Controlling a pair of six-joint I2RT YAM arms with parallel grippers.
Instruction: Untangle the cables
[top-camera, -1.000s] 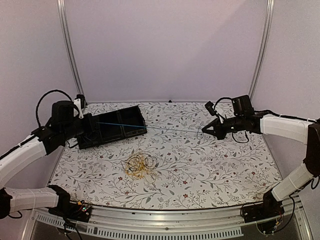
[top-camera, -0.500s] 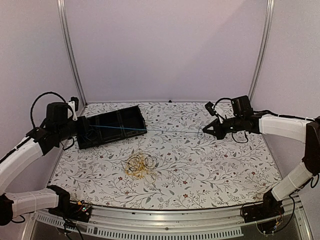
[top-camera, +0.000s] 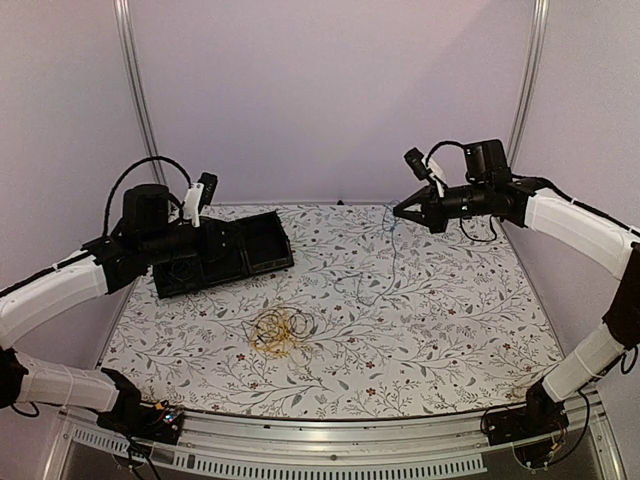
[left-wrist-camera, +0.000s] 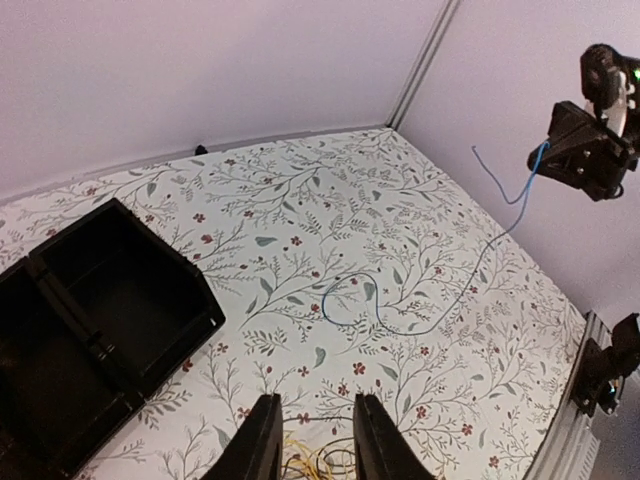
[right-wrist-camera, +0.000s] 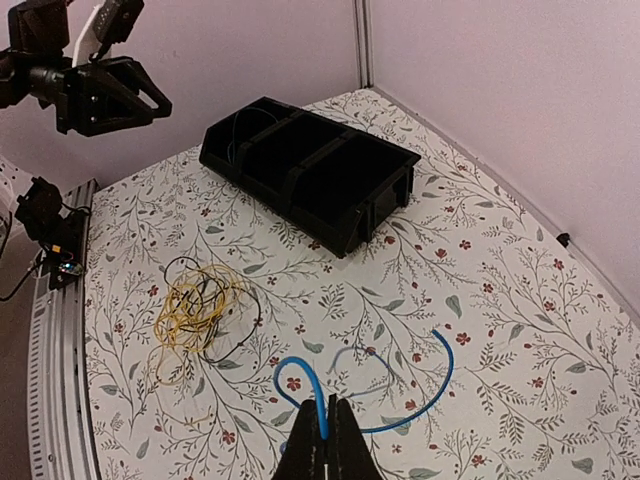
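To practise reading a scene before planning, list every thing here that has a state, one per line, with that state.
left gripper: open, fingers apart, holding nothing.
right gripper: shut on the blue cable.
blue cable: apart from the heap, hanging from the right gripper, lower part lying on the table.
yellow and black cables: tangled together in one heap.
black tray: upright, open-topped.

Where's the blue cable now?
In the top view, the blue cable hangs from the right gripper, its free end lying on the table right of the black tray.
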